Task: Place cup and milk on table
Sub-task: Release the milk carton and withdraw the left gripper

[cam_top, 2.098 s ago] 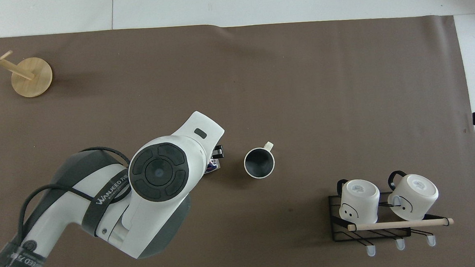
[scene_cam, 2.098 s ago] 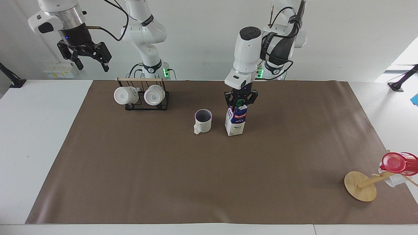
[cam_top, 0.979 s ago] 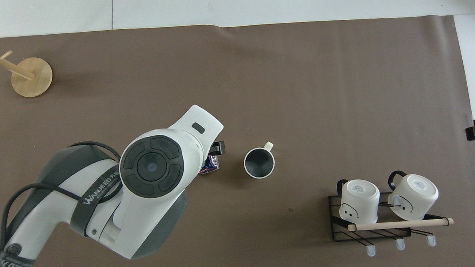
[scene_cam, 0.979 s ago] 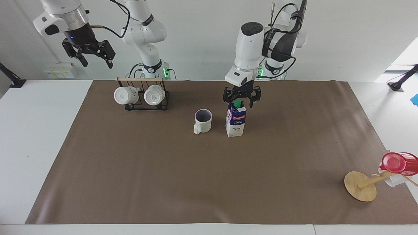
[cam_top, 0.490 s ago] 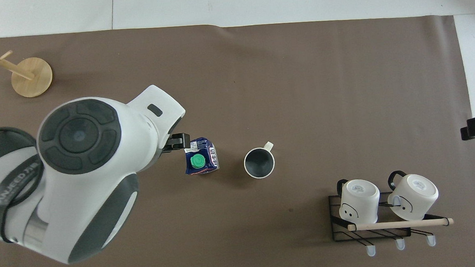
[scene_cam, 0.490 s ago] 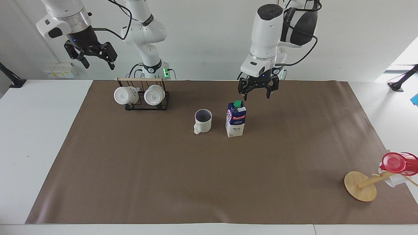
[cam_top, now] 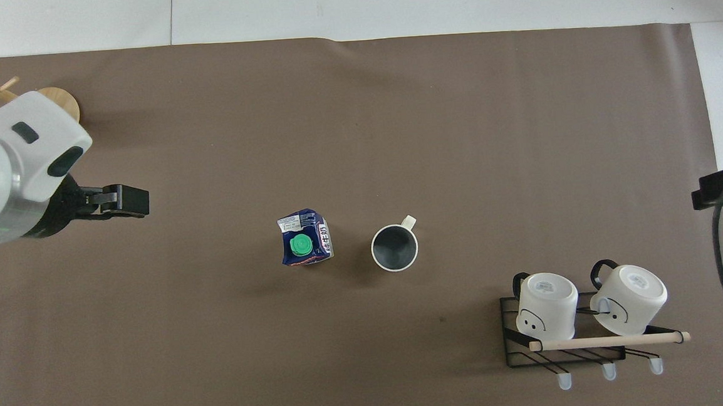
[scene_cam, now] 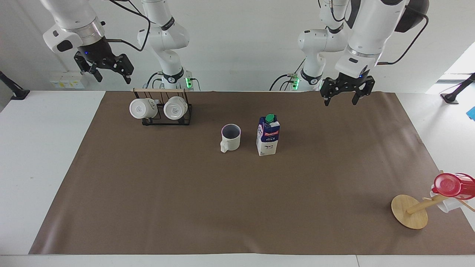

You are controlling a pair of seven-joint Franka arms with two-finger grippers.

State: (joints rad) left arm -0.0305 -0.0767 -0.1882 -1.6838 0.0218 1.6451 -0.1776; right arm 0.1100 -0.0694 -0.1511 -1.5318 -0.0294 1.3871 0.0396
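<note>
The cream-white cup with a dark inside stands upright on the brown mat of the white table. It also shows in the overhead view. The blue-and-white milk carton with a green cap stands upright beside it, toward the left arm's end. My left gripper is open and empty, raised over the mat toward the left arm's end, well clear of the milk. My right gripper is open and empty, raised near the rack.
A black wire rack holding two white mugs stands near the right arm's base. An upright wooden stand with a red plastic cup stands at the mat's corner, at the left arm's end, farthest from the robots.
My left gripper has opened off the milk's top, risen and swung away toward the left arm's end. The milk stays standing. My right gripper has drifted slightly.
</note>
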